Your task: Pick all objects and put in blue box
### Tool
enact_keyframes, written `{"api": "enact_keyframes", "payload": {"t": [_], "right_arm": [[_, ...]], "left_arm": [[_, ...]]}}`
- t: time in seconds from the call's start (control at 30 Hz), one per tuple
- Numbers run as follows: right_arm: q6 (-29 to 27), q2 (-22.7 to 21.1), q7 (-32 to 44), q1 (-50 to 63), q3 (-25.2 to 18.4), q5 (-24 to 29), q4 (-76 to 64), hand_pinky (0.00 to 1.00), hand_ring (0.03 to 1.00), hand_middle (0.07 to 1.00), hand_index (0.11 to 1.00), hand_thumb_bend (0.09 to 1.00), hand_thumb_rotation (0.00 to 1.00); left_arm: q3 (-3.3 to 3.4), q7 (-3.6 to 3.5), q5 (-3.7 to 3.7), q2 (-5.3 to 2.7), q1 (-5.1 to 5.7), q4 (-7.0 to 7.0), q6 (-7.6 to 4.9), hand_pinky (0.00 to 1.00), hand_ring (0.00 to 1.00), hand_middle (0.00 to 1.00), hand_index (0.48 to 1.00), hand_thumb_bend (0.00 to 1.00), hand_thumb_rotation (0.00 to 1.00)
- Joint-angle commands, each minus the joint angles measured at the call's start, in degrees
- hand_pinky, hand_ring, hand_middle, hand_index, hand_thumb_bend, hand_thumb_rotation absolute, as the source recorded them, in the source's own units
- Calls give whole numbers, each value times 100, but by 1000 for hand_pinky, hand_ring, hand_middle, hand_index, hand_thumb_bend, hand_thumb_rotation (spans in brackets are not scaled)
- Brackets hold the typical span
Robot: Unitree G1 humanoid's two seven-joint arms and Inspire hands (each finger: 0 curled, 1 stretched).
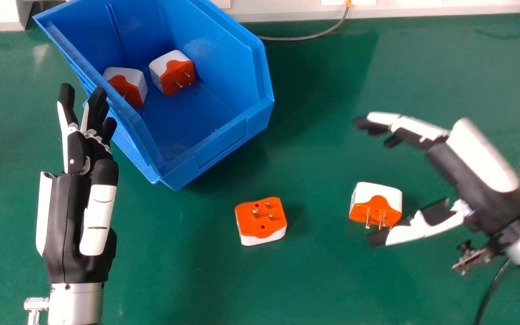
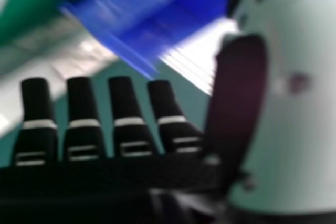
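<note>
Adapters point(image 1: 174, 72), a pair, lie in the blue box point(image 1: 221, 144), the left robot hand point(image 1: 71, 216) and right robot hand point(image 1: 481, 180) open and empty.

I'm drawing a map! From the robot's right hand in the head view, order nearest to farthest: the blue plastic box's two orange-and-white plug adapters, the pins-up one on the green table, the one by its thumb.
1. Adapter beside right hand, at right
2. Pins-up adapter, near the middle
3. Right adapter inside blue box
4. Left adapter inside that box
</note>
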Motion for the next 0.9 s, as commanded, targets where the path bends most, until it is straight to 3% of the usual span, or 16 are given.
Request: {"api": "enact_keyframes", "payload": {"t": [0.0, 0.5, 0.77, 0.87], "right_arm": [[32, -31, -293, -191, 45, -107, 126, 752, 858, 886, 877, 996, 289], [152, -29, 102, -433, 463, 99, 546, 863, 958, 983, 958, 1000, 331], [202, -189, -57, -519, 529, -126, 506, 894, 984, 999, 981, 1000, 355], [240, -208, -99, -538, 553, -168, 499, 910, 988, 1000, 986, 1000, 363]], "left_arm": [[-6, 0, 10, 21, -11, -100, -83, 1000, 1000, 983, 966, 673, 836], [4, -45, -46, 53, -11, -111, -40, 1000, 1000, 982, 965, 654, 838], [20, -124, -109, 57, -96, 14, -85, 1000, 1000, 981, 965, 654, 838], [32, -182, -181, 82, -134, 64, -65, 1000, 1000, 982, 965, 654, 838]]}}
